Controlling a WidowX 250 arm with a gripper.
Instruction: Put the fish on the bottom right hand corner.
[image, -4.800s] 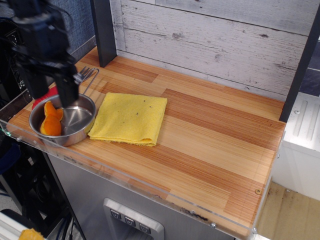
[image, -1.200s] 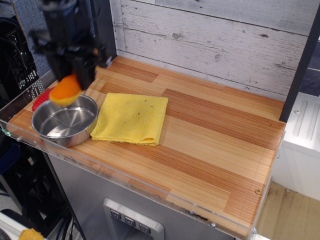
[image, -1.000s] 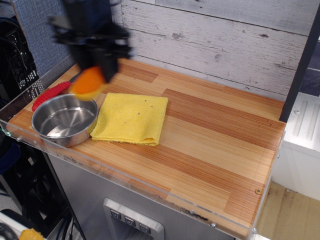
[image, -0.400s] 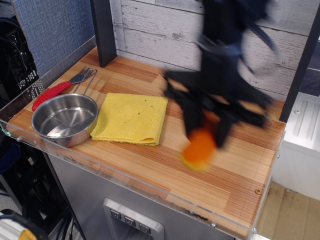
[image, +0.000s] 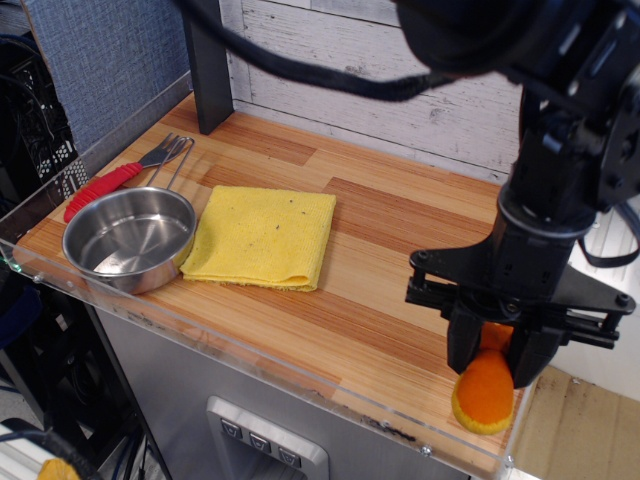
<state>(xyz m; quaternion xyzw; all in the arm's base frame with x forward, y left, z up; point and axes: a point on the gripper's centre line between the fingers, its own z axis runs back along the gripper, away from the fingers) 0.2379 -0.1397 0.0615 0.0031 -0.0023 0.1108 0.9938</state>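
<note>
The orange plush fish (image: 485, 392) hangs between the fingers of my gripper (image: 492, 366), which is shut on it. Its yellowish lower edge sits at or just above the wood at the bottom right hand corner (image: 490, 425) of the tabletop, next to the clear acrylic rim. I cannot tell whether it touches the wood. The black arm comes down from the upper right and hides the corner's screw.
A steel bowl (image: 128, 238) stands empty at the left front. A yellow folded cloth (image: 262, 234) lies beside it. A red-handled fork (image: 120, 177) lies behind the bowl. A dark post (image: 207, 65) stands at the back left, before the white plank wall.
The gripper lifted the fish out of the bowl and carried it right across the table. It now holds the fish low over the front right corner.
</note>
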